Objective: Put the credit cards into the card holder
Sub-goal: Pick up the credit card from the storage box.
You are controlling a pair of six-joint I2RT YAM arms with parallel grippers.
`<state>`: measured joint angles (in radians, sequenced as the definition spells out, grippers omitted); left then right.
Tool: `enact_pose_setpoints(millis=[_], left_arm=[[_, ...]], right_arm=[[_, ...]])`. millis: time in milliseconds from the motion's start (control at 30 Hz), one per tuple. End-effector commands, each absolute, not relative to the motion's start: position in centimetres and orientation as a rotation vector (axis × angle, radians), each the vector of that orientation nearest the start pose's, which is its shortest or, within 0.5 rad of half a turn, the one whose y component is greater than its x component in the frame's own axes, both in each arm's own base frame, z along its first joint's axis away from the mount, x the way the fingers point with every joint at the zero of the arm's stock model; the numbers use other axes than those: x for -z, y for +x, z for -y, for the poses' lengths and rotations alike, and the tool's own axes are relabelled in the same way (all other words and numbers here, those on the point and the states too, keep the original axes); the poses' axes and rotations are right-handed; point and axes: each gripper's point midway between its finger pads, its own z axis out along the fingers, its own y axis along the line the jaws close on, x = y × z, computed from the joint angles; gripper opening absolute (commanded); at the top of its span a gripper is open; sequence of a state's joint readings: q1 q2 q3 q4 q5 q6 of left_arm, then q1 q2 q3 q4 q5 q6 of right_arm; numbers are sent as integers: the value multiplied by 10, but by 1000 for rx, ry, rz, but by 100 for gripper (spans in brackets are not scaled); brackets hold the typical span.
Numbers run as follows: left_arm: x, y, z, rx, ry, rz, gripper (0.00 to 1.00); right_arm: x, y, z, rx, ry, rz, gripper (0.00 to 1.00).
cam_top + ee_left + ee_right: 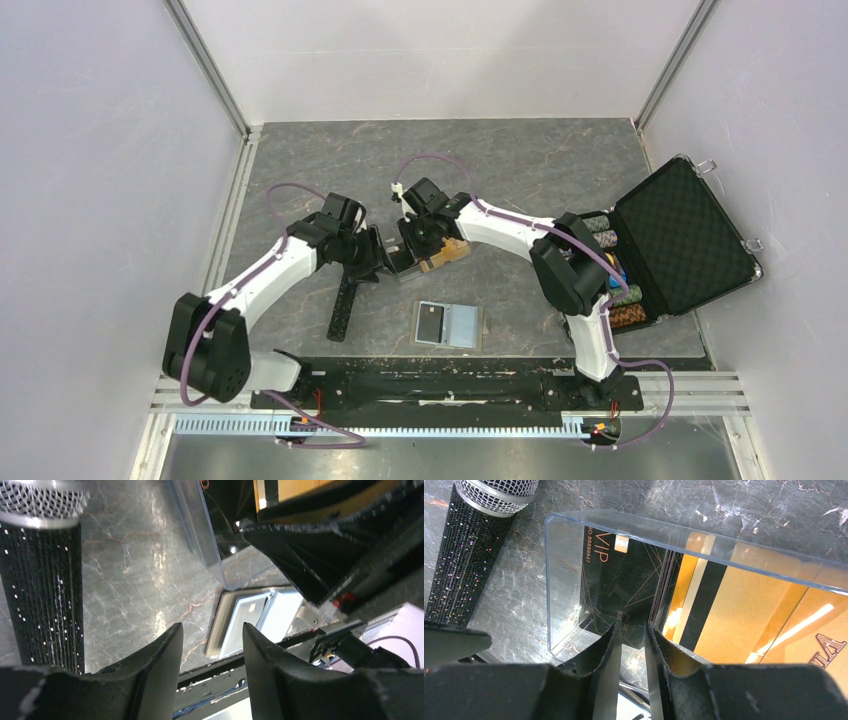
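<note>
Card holder (pixel 450 324): lies open and flat on the table (pixel 520 160), nearest the arm bases and between them, pale inside facing up. It is apart from both grippers and no card is seen going into it.
Long black bar (pixel 342 305): lies on the table left of the card holder. Its mesh head shows at the top left of the right wrist view.
Left gripper (pixel 385 255): hangs just beyond the bar. Its fingers (pixel 165 650) stand moderately apart with only table between them, the open holder beyond.
Right gripper (pixel 418 243): faces the left one, tips close to it. Its fingers (pixel 606 650) stand a narrow slit apart at the lower edge of the black card, and I cannot tell whether they pinch anything.
Clear box (pixel 569 580): sits at the right gripper's tips and holds the cards.
Credit cards: the black card (pixel 619 575), marked VIP, leans at the left of the box. The orange-gold cards (pixel 744 605) fill the right.
Chip case (pixel 690 235): lid open, far right.
Poker chips (pixel 628 312): stacked along the case's left side.
</note>
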<state>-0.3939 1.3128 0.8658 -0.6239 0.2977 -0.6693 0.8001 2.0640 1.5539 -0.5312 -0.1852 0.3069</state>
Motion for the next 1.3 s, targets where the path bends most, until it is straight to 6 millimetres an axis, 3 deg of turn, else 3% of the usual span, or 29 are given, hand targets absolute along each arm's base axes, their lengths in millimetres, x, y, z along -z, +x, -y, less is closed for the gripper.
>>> enact_pose_setpoints(millis=[0,333,467,867,1100,1267], left_arm=[[-97,264,174,609,-225,-2722,54],[-75,297,179,535,-237,-2735,50],[-66,301,177,494,-234,-2761,30],[-60,298,163,378,-224,-2779,3],[-61,298,163,373,-211,-2780,2],[-61,297,162,369,-204,-2783,2]], right_arm=[[-44,302,-384,-662,-719,-2622,25],[-43,299,-386,-698,-710,-2624,17],[-49,298,-386,-713,-695,-2613,10],[-83,297,-394,-816,-643,-2544,3],[-91,297,-394,-822,-639,-2528,4],[-85,299,-394,-801,-633,-2539,7]])
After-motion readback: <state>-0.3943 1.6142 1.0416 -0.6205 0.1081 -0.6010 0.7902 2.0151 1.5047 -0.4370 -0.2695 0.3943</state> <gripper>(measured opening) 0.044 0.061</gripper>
